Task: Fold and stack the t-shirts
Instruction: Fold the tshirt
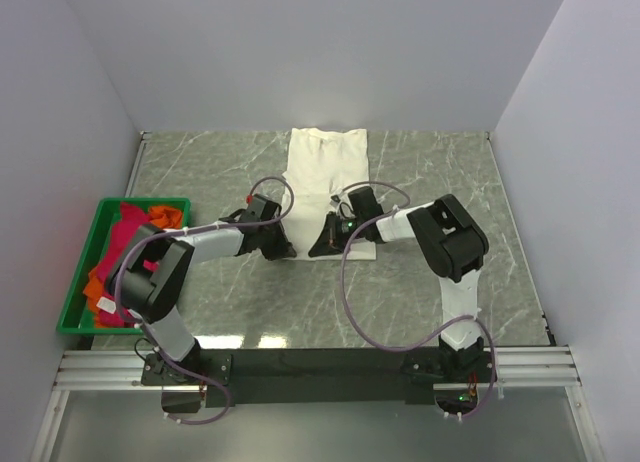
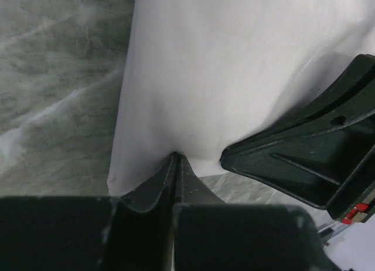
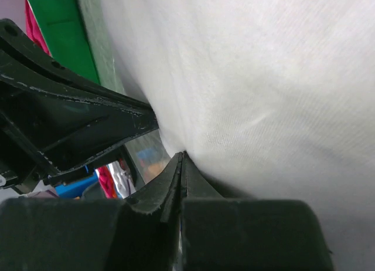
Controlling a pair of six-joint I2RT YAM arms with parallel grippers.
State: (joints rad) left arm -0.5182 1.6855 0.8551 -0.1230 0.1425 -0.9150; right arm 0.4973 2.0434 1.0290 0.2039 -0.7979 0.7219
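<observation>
Two closed grippers are shown at the lower end of the cream t-shirt [image 1: 327,172], which is laid as a long, narrow strip at the upper centre of the marbled table [image 1: 450,182] in the top view. The left gripper [image 2: 176,158] is seen at the lower centre of its wrist view with its jaws pressed together on the cloth edge. The right gripper [image 3: 182,158] is clamped in the same way on that edge, just beside the other. Both grips appear to be taken so that this end can be straightened; this is inferred, not shown. The crimson-pink t-shirt [image 1: 125,237] and the orange t-shirt [image 1: 165,217] are seen bunched in the green crate [image 1: 80,282] at the left, presumably kept aside until the cream one is folded.
</observation>
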